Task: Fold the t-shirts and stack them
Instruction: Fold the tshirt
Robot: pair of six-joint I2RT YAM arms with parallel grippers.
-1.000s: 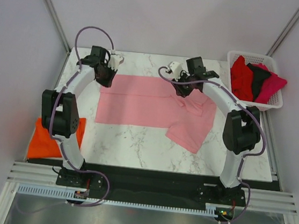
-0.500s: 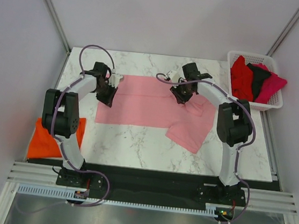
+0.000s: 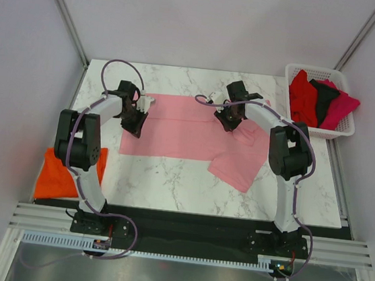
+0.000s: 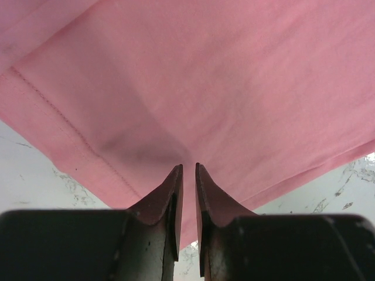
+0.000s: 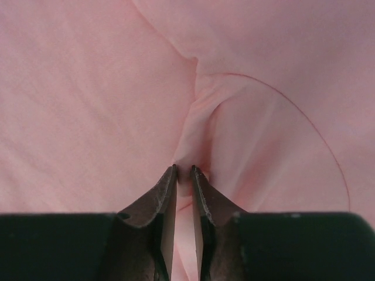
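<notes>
We hold our grippers just over the soft light-pink cloth t-shirt [image 3: 174, 135], left gripper [image 4: 187, 168] at nine o'clock, right gripper [image 5: 183, 170] at two, seemingly ready to fold it toward six.

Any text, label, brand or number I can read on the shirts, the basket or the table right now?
None can be read in any view.
Light pink cloth t-shirt: plain, with no print or tag showing, even close up in the wrist views.
Bright orange t-shirt: plain.
Red shirt, black shirt, magenta shirt: no print showing.
White slatted plastic basket: no label visible.
</notes>
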